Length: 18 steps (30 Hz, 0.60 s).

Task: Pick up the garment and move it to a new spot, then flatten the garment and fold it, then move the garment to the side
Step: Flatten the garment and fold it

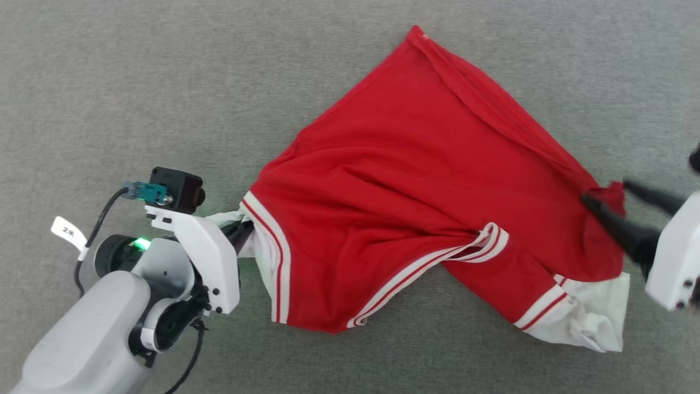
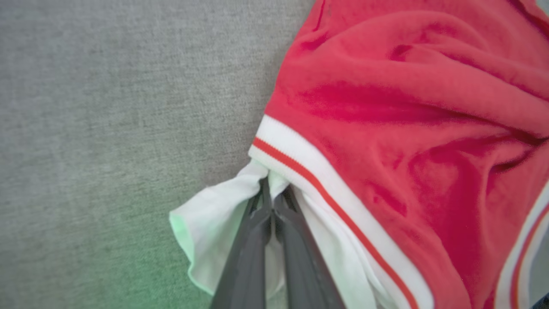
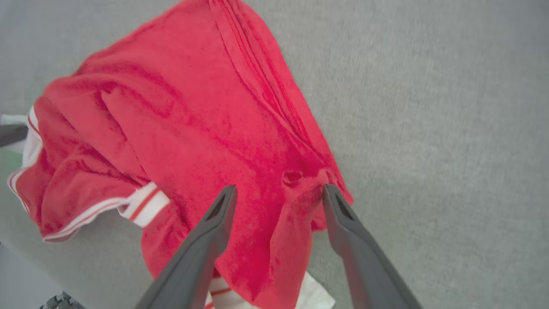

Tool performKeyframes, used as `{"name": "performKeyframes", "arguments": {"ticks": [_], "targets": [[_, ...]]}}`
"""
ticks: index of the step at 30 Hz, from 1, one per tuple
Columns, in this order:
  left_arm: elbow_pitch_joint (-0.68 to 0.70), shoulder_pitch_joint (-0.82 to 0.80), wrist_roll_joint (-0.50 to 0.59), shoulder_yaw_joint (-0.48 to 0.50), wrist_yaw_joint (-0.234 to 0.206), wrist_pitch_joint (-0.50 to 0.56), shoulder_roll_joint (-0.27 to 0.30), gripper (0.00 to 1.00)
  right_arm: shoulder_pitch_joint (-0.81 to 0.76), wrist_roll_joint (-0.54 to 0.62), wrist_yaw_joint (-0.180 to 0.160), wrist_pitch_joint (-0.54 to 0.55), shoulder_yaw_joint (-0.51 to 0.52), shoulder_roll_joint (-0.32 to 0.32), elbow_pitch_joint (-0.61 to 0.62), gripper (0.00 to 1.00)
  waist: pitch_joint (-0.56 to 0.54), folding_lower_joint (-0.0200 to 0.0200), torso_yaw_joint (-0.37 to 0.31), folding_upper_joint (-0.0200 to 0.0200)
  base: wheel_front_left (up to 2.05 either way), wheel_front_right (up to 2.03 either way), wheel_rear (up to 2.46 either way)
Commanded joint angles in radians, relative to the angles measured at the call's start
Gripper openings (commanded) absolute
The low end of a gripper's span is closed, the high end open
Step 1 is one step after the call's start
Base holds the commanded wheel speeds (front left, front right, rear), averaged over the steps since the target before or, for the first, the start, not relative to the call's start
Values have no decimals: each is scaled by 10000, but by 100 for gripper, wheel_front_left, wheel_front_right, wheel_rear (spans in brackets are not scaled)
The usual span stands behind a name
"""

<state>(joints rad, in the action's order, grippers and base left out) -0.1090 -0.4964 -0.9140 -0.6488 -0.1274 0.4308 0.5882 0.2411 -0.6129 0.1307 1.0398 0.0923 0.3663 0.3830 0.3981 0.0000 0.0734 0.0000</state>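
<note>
left forearm (image 1: 87, 328): nearest the camera, at lower left, angled toward the cloth.
left gripper (image 2: 271, 195): fingers pressed together, pinching the white sleeve (image 2: 214, 214) just under the striped trim (image 2: 300, 167). Judged an anchor grip that fixes this end so the other end can be pulled out flat.
right gripper (image 3: 279, 191): fingers spread wide, one on each side of a puckered tuft (image 3: 296, 180) at the red edge. One finger brushes the tuft and nothing is clamped. The opposite end is the sensible place for a stretching grip.
the garment (image 1: 415, 180): lies on the grey surface (image 1: 136, 82) between the two grippers, bunched and creased. The second sleeve (image 1: 590, 323) is crumpled at the near right, below the right gripper.
drape: folds run from the pinched sleeve toward the tuft. The cloth looks drawn along that line, but it is not flat.
far corner (image 1: 415, 30): one red corner points away from the robot and rests free on the surface.
step, judged: flattening; no fold made yet.
risk: thin fabric could slip if the grip takes only the tuft.
</note>
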Motion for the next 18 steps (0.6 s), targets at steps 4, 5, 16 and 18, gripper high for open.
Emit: {"name": "performKeyframes", "arguments": {"ticks": [4,5,16,18], "targets": [[-71,-63,107,-176,137,-30,-225,0,1142,226,-1,-948,-517,132,-375,100,46,0,408,0,0,0,0],[-97,-106,114,-214,165,-20,-289,0,1450,280,-1,-1222,-689,211,-598,100,54,0,514,0,0,0,0],[-641,-611,254,-684,621,-101,-1062,0,4901,359,0,-3308,-3225,1173,-4611,100,148,0,1766,0,0,0,0],[-783,-706,290,-777,727,-148,-1215,0,5497,269,0,-3390,-3787,1295,-5572,100,138,0,1999,0,0,0,0]]}}
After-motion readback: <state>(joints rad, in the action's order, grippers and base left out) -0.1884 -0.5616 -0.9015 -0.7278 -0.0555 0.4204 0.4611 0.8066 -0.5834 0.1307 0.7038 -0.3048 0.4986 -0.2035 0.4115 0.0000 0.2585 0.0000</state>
